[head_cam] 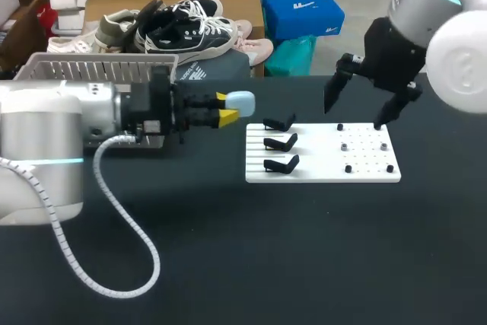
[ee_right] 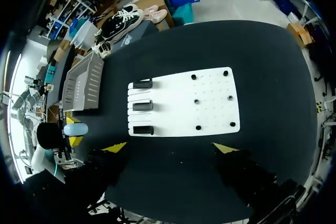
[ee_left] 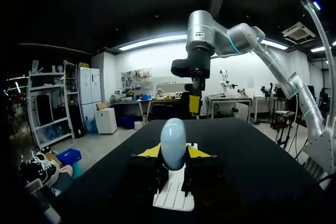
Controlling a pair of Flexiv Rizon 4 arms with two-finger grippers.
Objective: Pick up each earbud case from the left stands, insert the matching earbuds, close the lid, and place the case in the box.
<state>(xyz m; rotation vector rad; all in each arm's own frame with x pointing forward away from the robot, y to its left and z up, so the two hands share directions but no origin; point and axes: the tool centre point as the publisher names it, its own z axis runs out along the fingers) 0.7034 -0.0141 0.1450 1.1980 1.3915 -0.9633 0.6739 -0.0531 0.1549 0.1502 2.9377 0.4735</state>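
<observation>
Holding anything on the left side?
— Yes. My left gripper [head_cam: 226, 107] is clamped on the one pale blue earbud case [head_cam: 241, 101]. A yellow fingertip presses it from each side, and it is up off the black table [head_cam: 228, 249].

Which way does the case point?
— Its rounded end sticks out past my fingertips. Its long axis seems to run on along my fingers, toward the white board [head_cam: 312, 157]. I cannot make out the lid seam.

What lies ahead of that gripper?
— Just ahead of the tips and lower down is the board's near end. It carries three black stands [head_cam: 281, 143], in one row across my line of reach. Farther along the same board are six small pegs [head_cam: 344, 146], in two rows of three.

Does anything stand in the way?
— My right gripper [head_cam: 354, 116] hangs above the peg end of the board, beyond the stands as seen from my left gripper. Its two fingers are spread wide, and it is well apart from the case.

And where is the box?
— There is one slatted grey box [head_cam: 91, 68]. It sits on the table back behind my left gripper, alongside that arm's wrist and away from the board.
</observation>
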